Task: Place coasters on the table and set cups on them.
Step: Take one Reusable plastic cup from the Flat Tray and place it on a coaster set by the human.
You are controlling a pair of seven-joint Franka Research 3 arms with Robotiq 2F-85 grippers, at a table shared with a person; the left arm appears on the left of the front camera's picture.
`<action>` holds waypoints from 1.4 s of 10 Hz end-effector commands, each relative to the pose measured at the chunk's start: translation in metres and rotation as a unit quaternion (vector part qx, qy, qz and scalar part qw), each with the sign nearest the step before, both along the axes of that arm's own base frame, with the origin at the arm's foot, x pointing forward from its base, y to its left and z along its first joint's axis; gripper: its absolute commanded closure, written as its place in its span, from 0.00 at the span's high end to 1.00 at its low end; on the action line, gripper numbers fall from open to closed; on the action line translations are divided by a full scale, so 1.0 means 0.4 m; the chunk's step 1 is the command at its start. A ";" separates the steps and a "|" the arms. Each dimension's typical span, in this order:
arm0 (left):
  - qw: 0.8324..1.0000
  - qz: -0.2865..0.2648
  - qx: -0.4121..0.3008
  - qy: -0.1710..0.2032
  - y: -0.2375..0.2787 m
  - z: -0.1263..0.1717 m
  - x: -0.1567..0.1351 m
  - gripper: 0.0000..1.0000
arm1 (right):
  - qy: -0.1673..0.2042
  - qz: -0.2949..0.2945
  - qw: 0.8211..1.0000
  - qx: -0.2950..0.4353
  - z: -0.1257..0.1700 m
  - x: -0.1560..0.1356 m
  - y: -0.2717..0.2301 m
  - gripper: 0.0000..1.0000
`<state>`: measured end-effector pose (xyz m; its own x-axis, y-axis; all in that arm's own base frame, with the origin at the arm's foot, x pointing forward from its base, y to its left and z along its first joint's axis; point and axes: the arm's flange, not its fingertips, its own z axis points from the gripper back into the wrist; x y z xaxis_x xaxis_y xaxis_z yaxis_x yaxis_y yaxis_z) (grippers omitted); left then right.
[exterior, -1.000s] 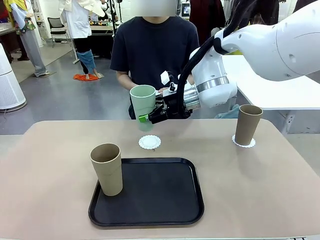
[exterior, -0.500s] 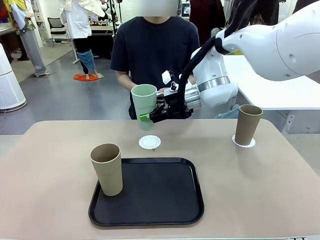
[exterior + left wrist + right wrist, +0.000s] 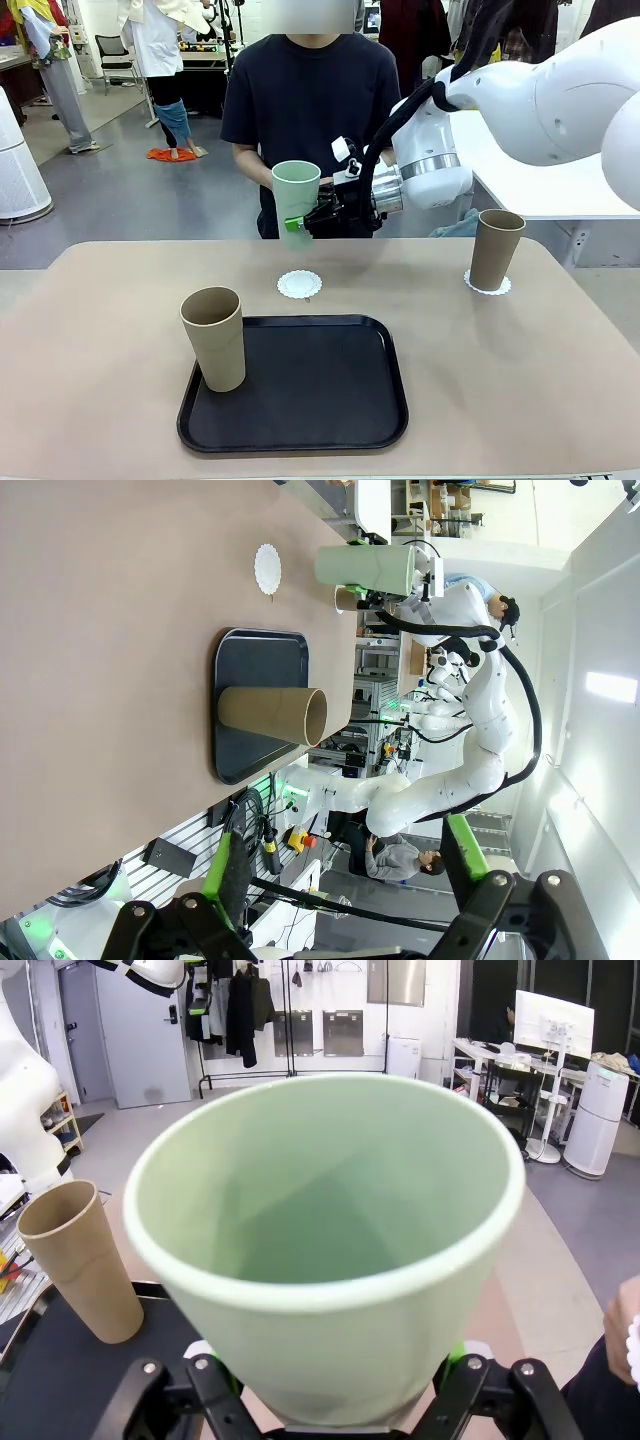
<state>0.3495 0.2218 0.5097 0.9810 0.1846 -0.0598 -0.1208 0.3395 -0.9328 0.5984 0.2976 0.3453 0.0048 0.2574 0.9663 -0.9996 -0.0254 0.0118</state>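
At frame right, one tan cup (image 3: 496, 248) sits on its coaster (image 3: 487, 287). Our right gripper (image 3: 298, 225) grips the mint cup (image 3: 296, 195) above the centre coaster (image 3: 299, 285) (left gripper (image 3: 345, 865) gapes, empty). The second tan cup (image 3: 213, 338), on the tray (image 3: 392, 420), is left.

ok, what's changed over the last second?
The right hand, shut on the mint green cup, carried it slightly forward; nothing was let go. Unchanged: the bare coaster mid-table, the tan cup at the tray's left edge, the other tan cup on its coaster.
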 end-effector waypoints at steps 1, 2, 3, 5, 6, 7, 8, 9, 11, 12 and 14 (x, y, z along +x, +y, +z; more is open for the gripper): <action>1.000 0.007 -0.002 -0.007 0.000 0.004 0.001 1.00 | 0.019 0.007 1.000 -0.007 -0.010 0.021 0.003 0.83; 1.000 0.007 -0.002 -0.007 0.000 0.004 0.001 1.00 | 0.019 0.006 1.000 -0.013 -0.018 0.018 -0.002 0.83; 1.000 0.007 -0.002 -0.007 0.000 0.004 0.001 1.00 | 0.026 0.008 0.999 -0.021 -0.032 0.007 -0.008 0.83; 1.000 0.007 -0.002 -0.007 0.000 0.004 0.001 1.00 | 0.032 0.006 0.999 -0.029 -0.062 0.013 -0.017 0.83; 1.000 0.007 -0.002 -0.007 0.000 0.004 0.001 1.00 | 0.035 0.009 0.999 -0.031 -0.083 0.012 -0.018 0.83; 1.000 0.007 -0.002 -0.007 0.000 0.004 0.001 1.00 | 0.037 0.010 0.999 -0.031 -0.098 0.015 -0.014 0.83; 1.000 0.007 -0.002 -0.007 0.000 0.004 0.001 1.00 | 0.037 0.015 0.999 -0.032 -0.112 0.014 -0.008 0.83; 1.000 0.007 -0.002 -0.007 0.000 0.004 0.001 1.00 | 0.037 0.021 0.999 -0.031 -0.122 0.009 -0.002 0.83; 1.000 0.007 -0.002 -0.007 0.000 0.004 0.001 1.00 | 0.038 0.026 0.998 -0.032 -0.138 0.007 0.004 0.83; 1.000 0.007 -0.002 -0.007 0.000 0.004 0.001 1.00 | 0.039 0.026 0.998 -0.034 -0.146 0.005 0.004 0.83; 1.000 0.007 -0.002 -0.007 0.000 0.004 0.001 1.00 | 0.041 0.031 0.998 -0.036 -0.162 0.000 0.008 0.83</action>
